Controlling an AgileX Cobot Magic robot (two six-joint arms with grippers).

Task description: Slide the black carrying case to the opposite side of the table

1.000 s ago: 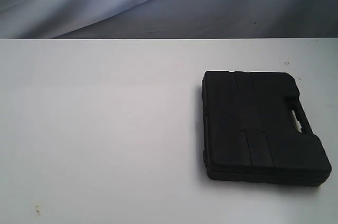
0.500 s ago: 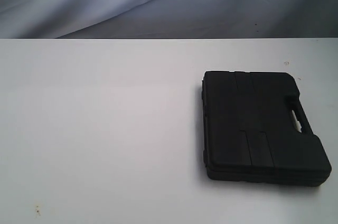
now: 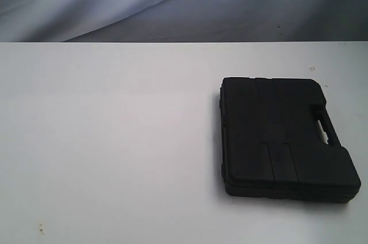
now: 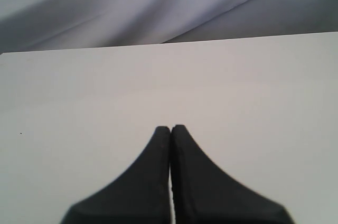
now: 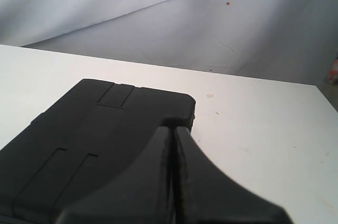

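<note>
The black case [image 3: 284, 137] lies flat on the right part of the white table [image 3: 115, 140], lid up, with its handle cutout [image 3: 323, 126] on the right edge. Neither gripper shows in the exterior view. In the right wrist view the case [image 5: 90, 134] fills the lower left, and my right gripper [image 5: 173, 128] is shut with nothing between its fingers, its tips over the case's edge near a corner; I cannot tell if they touch it. My left gripper [image 4: 171, 127] is shut and empty over bare table [image 4: 169, 81], with no case in its view.
A grey-blue draped cloth [image 3: 184, 2] hangs behind the table's far edge. Small specks mark the tabletop near the front left [image 3: 40, 229] and far right [image 3: 312, 69]. The case's right end sits close to the exterior view's right border.
</note>
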